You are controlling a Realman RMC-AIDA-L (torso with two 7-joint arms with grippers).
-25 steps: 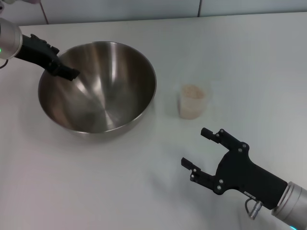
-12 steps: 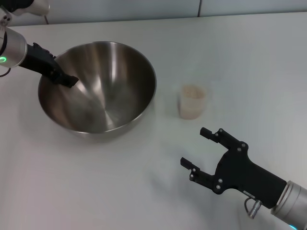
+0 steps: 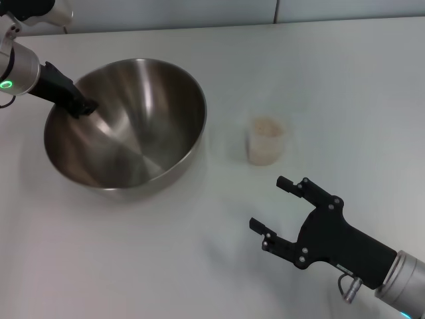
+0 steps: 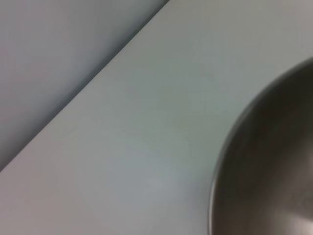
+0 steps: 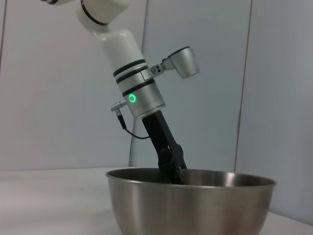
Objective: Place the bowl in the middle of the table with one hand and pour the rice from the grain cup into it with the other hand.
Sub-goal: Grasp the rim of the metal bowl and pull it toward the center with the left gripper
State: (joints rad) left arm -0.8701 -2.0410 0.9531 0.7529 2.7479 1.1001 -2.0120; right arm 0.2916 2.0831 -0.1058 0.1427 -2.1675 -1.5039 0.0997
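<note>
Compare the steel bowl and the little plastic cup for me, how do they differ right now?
The bowl is far bigger than the grain cup. The bowl is shiny steel, the cup translucent plastic. The bowl looks empty, while the cup holds rice. The left gripper is at the bowl's rim; the cup stands free, with the open right gripper short of it. Both rest on the table.

Left wrist cam: curved edge of the steel bowl (image 4: 274,161) fills one corner, dark brushed inside showing, thin rim against the white table (image 4: 146,147). Table runs diagonally to a straight far edge; beyond that, a plain grey wall (image 4: 58,44). No fingers in shot.
</note>
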